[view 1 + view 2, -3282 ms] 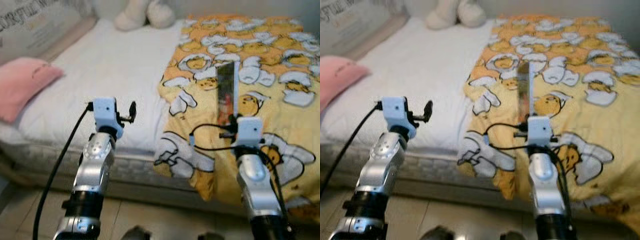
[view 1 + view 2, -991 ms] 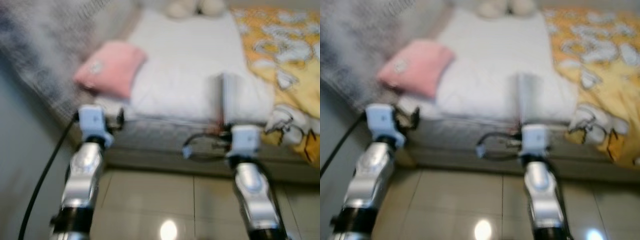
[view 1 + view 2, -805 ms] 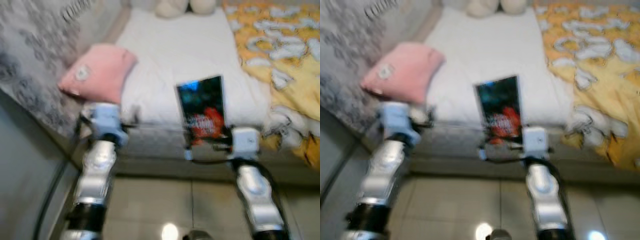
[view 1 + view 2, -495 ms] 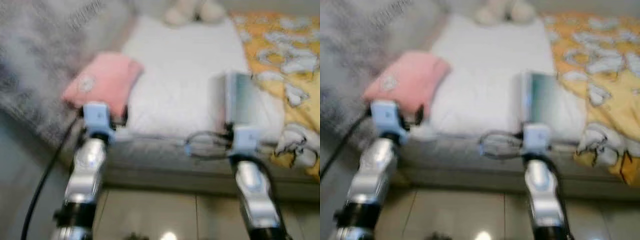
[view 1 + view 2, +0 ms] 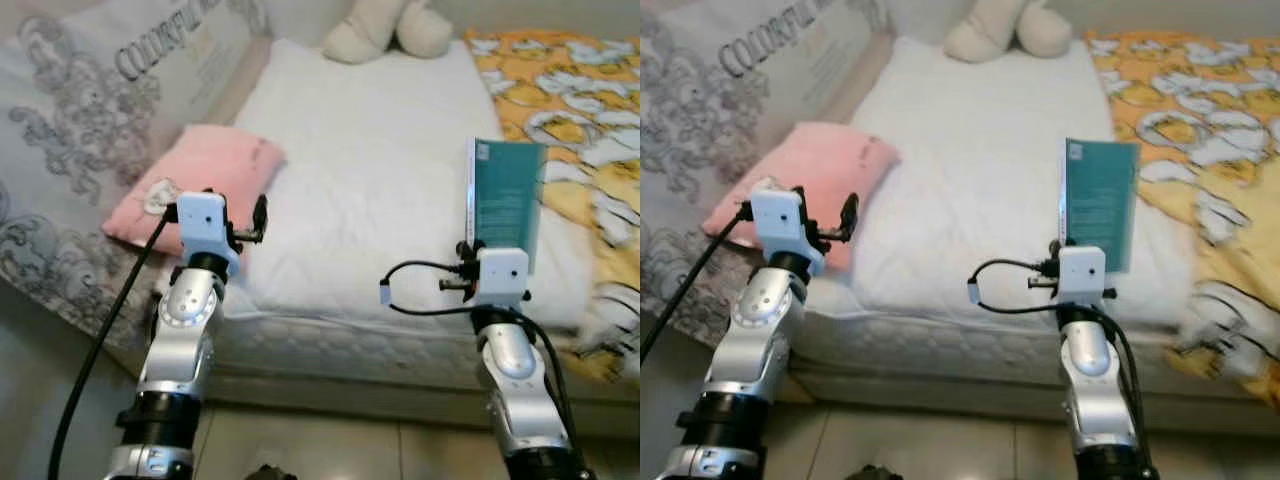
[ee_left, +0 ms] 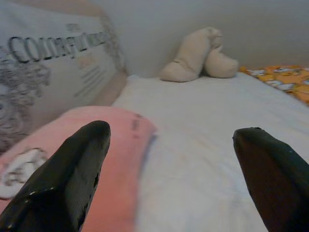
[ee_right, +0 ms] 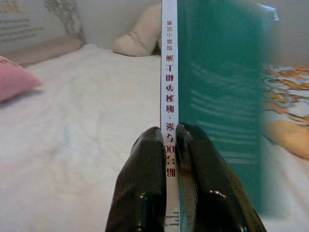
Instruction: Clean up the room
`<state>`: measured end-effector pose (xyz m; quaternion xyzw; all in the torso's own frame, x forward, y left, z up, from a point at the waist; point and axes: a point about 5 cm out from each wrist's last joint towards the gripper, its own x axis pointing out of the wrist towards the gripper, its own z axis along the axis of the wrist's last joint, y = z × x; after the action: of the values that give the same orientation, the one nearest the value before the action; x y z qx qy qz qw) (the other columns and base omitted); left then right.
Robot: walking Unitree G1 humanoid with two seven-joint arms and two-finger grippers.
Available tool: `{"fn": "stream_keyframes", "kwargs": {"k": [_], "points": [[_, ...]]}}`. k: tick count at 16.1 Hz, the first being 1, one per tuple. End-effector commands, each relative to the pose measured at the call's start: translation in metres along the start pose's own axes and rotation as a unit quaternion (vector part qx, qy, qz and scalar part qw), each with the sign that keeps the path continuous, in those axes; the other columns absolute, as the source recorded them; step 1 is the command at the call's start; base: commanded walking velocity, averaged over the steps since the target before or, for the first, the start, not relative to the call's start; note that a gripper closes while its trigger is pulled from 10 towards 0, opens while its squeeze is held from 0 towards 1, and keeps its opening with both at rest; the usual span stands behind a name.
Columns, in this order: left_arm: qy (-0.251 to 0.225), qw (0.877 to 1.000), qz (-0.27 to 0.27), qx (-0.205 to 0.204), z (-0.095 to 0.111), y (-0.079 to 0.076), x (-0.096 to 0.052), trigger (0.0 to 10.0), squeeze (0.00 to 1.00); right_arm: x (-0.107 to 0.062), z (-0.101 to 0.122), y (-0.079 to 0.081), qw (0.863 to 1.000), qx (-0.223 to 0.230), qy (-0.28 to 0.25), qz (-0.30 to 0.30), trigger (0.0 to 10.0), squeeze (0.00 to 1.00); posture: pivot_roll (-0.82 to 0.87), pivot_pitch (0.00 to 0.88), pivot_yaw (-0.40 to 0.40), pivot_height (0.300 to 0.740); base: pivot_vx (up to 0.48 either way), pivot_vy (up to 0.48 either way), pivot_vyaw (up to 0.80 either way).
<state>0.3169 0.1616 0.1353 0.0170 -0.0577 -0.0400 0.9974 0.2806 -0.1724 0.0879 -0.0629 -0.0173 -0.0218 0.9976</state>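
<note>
A thin teal book [image 5: 505, 200] stands upright above the white mattress [image 5: 370, 150], its cover turned toward me. My right gripper [image 5: 470, 242] is shut on the book's lower edge. In the right wrist view the two black fingers [image 7: 145, 183] pinch the spine of the book [image 7: 217, 96]. My left gripper [image 5: 261, 215] hovers open near the bed's front edge, beside a pink pillow [image 5: 200, 185]. In the left wrist view its fingers [image 6: 67, 174] stand wide apart with nothing between them, and the pink pillow [image 6: 111, 159] lies just ahead.
A yellow cartoon-print blanket [image 5: 570, 90] covers the bed's right side. A beige plush toy [image 5: 385, 28] lies at the far end. A large grey printed cushion [image 5: 90, 100] leans along the left side. Tiled floor [image 5: 300, 450] shows below the bed edge.
The camera has swung left from the yellow blanket to the white mattress and pillow, and the blur has cleared. The book stays in my right gripper and now shows its teal cover.
</note>
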Motion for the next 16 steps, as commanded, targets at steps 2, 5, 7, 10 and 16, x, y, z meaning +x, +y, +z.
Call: {"fn": "stream_keyframes", "kwargs": {"k": [2, 5, 7, 10, 16], "points": [[-0.003, 1.000, 0.008, 0.009, 0.004, 0.006, 0.002, 10.0, 0.00, 0.004, 0.010, 0.012, 0.999, 0.000, -0.026, 0.023, 0.0, 0.00, -0.10, 0.000, 0.080, 0.723, 0.416, 0.120, 0.00], [-0.007, 1.000, 0.011, 0.010, 0.007, 0.008, 0.004, 10.0, 0.00, 0.004, 0.009, 0.010, 0.999, -0.001, -0.023, 0.022, 0.0, 0.00, -0.10, 0.000, 0.080, 0.723, 0.399, 0.104, 0.00], [-0.007, 1.000, 0.013, 0.011, 0.007, 0.009, 0.005, 10.0, 0.00, 0.004, 0.009, 0.010, 0.999, -0.001, -0.023, 0.022, 0.0, 0.00, -0.10, 0.000, 0.080, 0.723, 0.358, 0.317, 0.00], [-0.009, 1.000, 0.013, 0.014, 0.008, 0.009, 0.006, 10.0, 0.00, 0.005, 0.009, 0.011, 0.999, -0.002, -0.024, 0.024, 0.0, 0.00, -0.10, 0.000, 0.079, 0.723, 0.360, 0.319, 0.00], [-0.026, 0.999, 0.019, 0.031, 0.014, 0.009, 0.008, 10.0, 0.00, 0.022, 0.022, 0.020, 0.998, 0.024, -0.034, 0.038, 0.0, 0.00, -0.09, 0.000, 0.084, 0.723, 0.371, 0.264, 0.00]]}}
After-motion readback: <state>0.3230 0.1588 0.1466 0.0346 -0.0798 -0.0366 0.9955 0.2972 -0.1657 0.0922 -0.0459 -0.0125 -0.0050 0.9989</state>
